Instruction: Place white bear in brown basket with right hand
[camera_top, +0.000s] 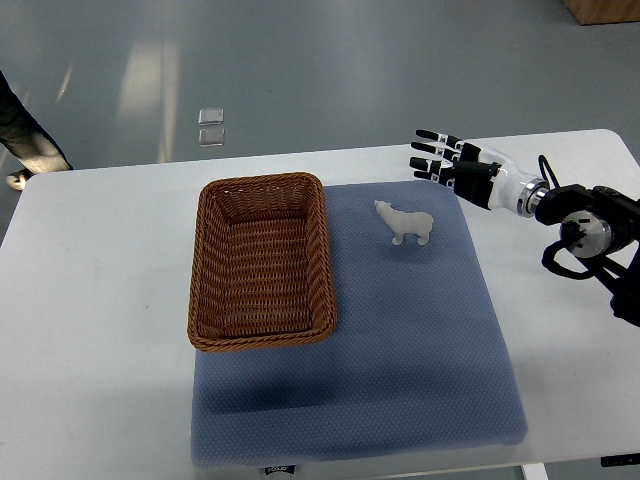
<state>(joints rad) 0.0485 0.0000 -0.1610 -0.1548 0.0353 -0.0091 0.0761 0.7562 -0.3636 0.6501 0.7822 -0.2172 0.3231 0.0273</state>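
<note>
A small white bear stands upright on the blue mat, just right of the brown wicker basket. The basket holds nothing. My right hand hovers above the mat's far right corner, up and to the right of the bear, apart from it. Its fingers are stretched out flat to the left and hold nothing. The left arm does not show.
The white table carries the mat and basket. A person's leg and shoe stand on the floor at the far left. Two small clear squares lie on the floor beyond the table.
</note>
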